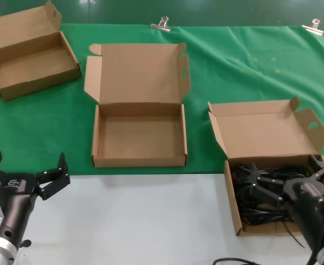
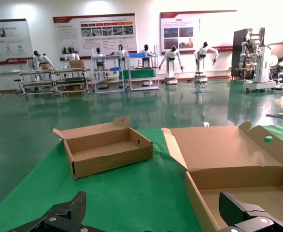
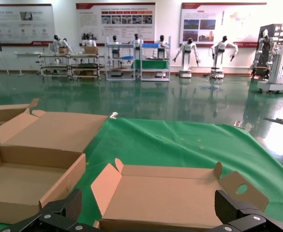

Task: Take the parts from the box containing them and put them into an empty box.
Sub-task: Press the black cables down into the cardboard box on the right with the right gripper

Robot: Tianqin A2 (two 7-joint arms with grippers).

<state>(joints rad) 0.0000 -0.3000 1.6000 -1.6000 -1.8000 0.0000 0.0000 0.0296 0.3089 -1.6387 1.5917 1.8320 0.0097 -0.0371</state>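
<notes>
Two grippers, fingers spread wide, hold nothing. The right gripper [image 1: 286,179] hovers over the cables [image 1: 261,193] in the full box [image 1: 235,210]; the left gripper [image 1: 29,174] waits by the empty box [image 1: 140,161]. Pickup stage: next, descend and close on one bundle.

1. The empty box [image 1: 139,135], centre: tray open from above; its tall lid [image 1: 139,73] stands behind, walls ring the other sides.
2. The box containing them [image 1: 272,182], right: tray filled with the parts [image 1: 261,193]; the right gripper [image 1: 289,179], fingers spread, occupies its opening.
3. The third box [image 1: 32,58], far left, stands close to the centre box's lid.
4. White worktop [image 1: 145,221] between the left gripper [image 1: 26,174] and the right box lies bare.
</notes>
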